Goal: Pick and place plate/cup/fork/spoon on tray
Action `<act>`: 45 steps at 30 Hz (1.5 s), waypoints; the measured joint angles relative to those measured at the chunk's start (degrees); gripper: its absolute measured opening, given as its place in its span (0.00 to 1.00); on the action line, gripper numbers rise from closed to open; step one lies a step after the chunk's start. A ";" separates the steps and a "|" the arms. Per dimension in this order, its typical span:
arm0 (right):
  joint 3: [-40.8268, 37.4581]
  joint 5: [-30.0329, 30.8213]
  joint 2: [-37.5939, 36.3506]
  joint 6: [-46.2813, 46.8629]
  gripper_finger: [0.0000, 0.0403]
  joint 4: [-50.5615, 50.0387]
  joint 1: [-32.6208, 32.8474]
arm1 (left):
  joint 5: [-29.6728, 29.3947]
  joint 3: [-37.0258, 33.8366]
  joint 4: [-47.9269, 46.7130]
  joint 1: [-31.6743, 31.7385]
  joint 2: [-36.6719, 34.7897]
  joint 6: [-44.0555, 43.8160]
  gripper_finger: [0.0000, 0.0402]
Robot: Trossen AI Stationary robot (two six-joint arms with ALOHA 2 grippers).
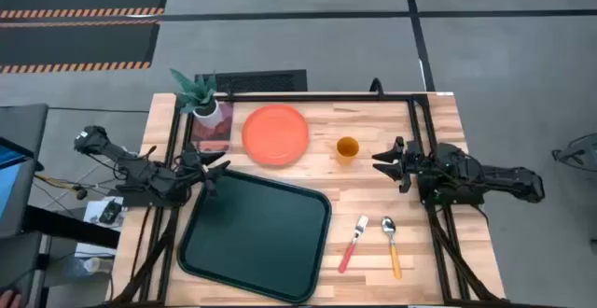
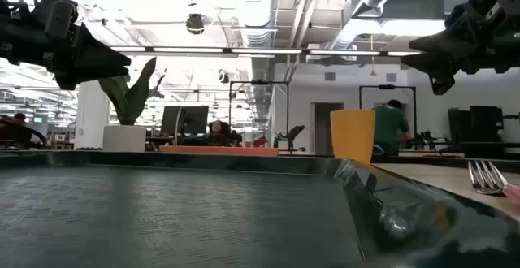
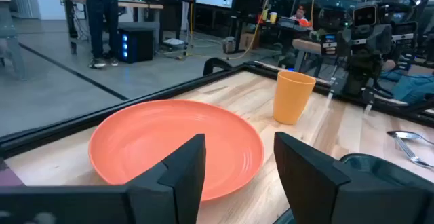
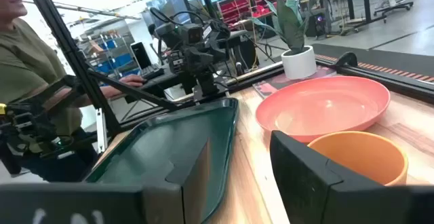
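The orange-red plate [image 1: 275,133] lies flat on the table at the far middle. The orange-yellow cup [image 1: 347,148] stands upright to its right. The dark green tray [image 1: 256,233] lies at the near left. The pink-handled fork [image 1: 353,243] and the orange-handled spoon [image 1: 392,245] lie on the wood at the near right. My left gripper [image 1: 220,161] is open and empty, above the tray's far left corner, just left of the plate [image 3: 176,146]. My right gripper [image 1: 381,161] is open and empty, just right of the cup [image 4: 359,157].
A white pot with a green plant [image 1: 203,103] stands at the far left on a dark red book [image 1: 212,137]. A black frame rail [image 1: 317,94] runs along the table's far edge. A person [image 4: 30,81] shows beyond the table's left side.
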 joint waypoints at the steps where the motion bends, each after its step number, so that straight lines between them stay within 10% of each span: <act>1: 0.00 0.00 0.01 -0.01 0.45 0.01 0.01 | -0.02 0.00 0.00 0.01 0.00 0.02 0.41; 45: 0.00 0.00 0.00 -0.01 0.45 0.01 0.01 | 0.76 0.00 0.57 0.01 0.00 -1.00 0.41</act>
